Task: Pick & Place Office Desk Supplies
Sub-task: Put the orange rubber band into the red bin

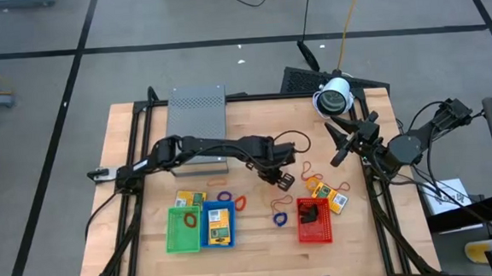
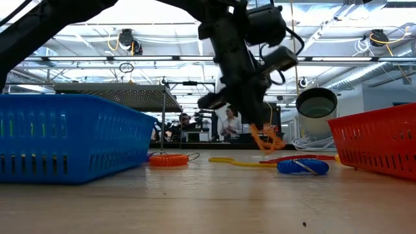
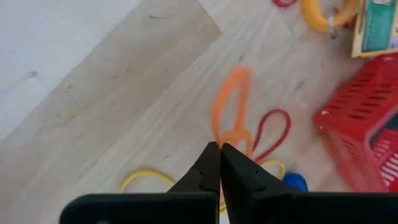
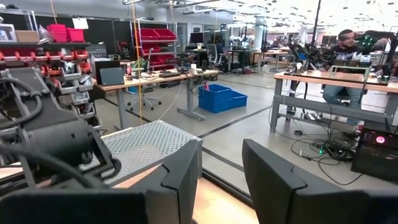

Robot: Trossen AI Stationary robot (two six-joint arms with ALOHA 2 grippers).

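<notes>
My left gripper reaches over the middle of the table and is shut on an orange rubber band, which dangles under it in the low view. Below it on the wood lie a red band, a yellow band and a blue band. Yellow-orange packets lie flat near the red basket and beside the green basket. More loops lie between the baskets. My right gripper is open and holds nothing, raised at the table's right edge. My left gripper pinches the orange rubber band at one end of its loop between its two shut fingertips, coming from above and pointing down. The loop hangs slack below the fingers, its lower end close above the table.
A green basket, a blue basket and a red basket stand along the near side. The grey perforated box sits at the far left, partly under my left arm. A white lamp-like camera head stands at the far right.
</notes>
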